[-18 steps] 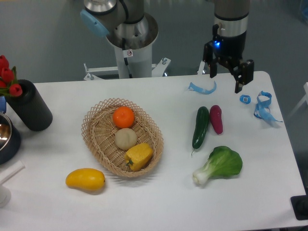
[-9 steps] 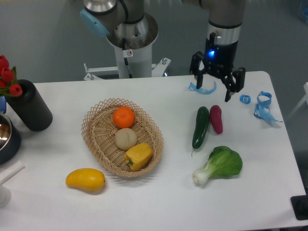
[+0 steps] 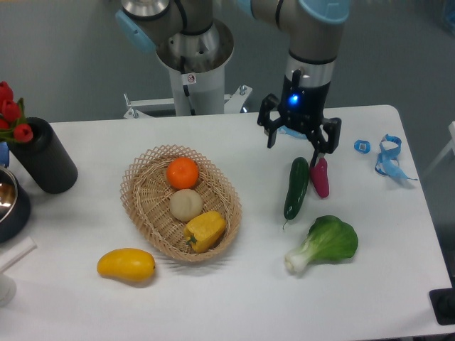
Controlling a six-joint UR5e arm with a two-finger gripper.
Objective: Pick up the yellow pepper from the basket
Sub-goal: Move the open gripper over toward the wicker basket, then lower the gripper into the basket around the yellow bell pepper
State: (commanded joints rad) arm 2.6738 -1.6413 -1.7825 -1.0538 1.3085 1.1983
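The black two-finger pincer (image 3: 295,145) hangs above the white table (image 3: 234,298) with its fingers spread apart and nothing between them, a blue light glowing on the wrist above it. Just below it and slightly to the right lie a long dark green cucumber (image 3: 296,187) and a shorter magenta eggplant (image 3: 320,176), side by side and nearly touching; one fingertip overlaps the eggplant's upper end in this view, though whether it touches cannot be told. Farther below sits a leafy green bok choy (image 3: 327,243). Well to the lower left of the pincer stands the shallow oval woven wicker basket (image 3: 140,173), and the glossy, lobed yellow pepper (image 3: 205,231) lies inside it at the end nearest the camera, against the rim. In the same basket, a pale round beige fruit (image 3: 186,204) touches the pepper, and a round orange (image 3: 183,172) lies beyond that. Outside the basket, farther down and left, rests a smooth yellow-orange mango (image 3: 126,264). To the pincer's right lie curled blue ribbons (image 3: 387,156).
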